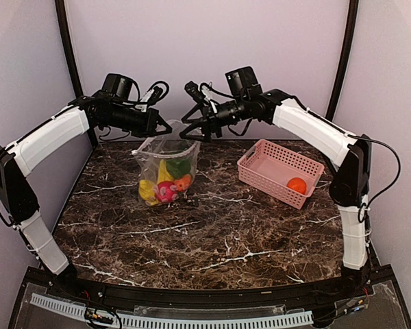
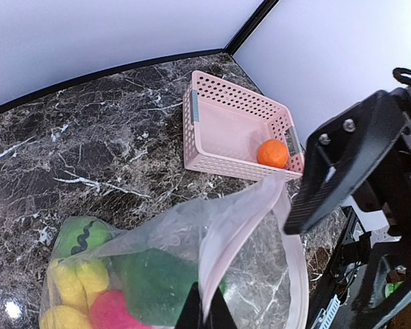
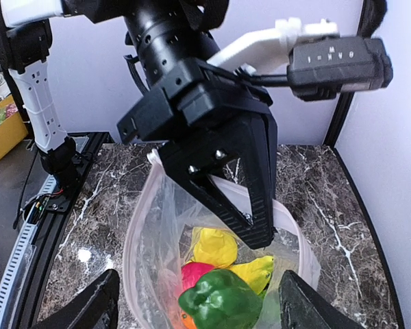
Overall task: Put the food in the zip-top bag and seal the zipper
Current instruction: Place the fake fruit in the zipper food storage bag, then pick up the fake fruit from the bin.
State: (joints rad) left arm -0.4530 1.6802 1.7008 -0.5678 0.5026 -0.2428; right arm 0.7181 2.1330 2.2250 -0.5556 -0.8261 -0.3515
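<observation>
The dark marbled stone table [image 1: 212,233] carries everything. Left of its centre hangs the clear, floppy, white-dotted zip-top bag [image 1: 148,164], mouth upward and its bottom apparently resting on the table. The left jaws are pinched shut on one lip of that mouth. The right jaws are spread wide above the opening and hold nothing.

To the right, well apart, sits the pink slotted plastic basket [image 1: 260,179] with one glossy orange toy ball [image 1: 296,184] inside. The green toy pepper [image 3: 219,301], yellow pear [image 3: 214,247], yellow banana [image 3: 260,271] and pink fruit [image 3: 198,274] lie in the bag.

The film looks thin, slick and limp, so it is best held by the stiffer pale pinkish press-strip zipper [image 2: 299,274]. The ball is probably light, hard and apt to roll, so grip it across its middle.
</observation>
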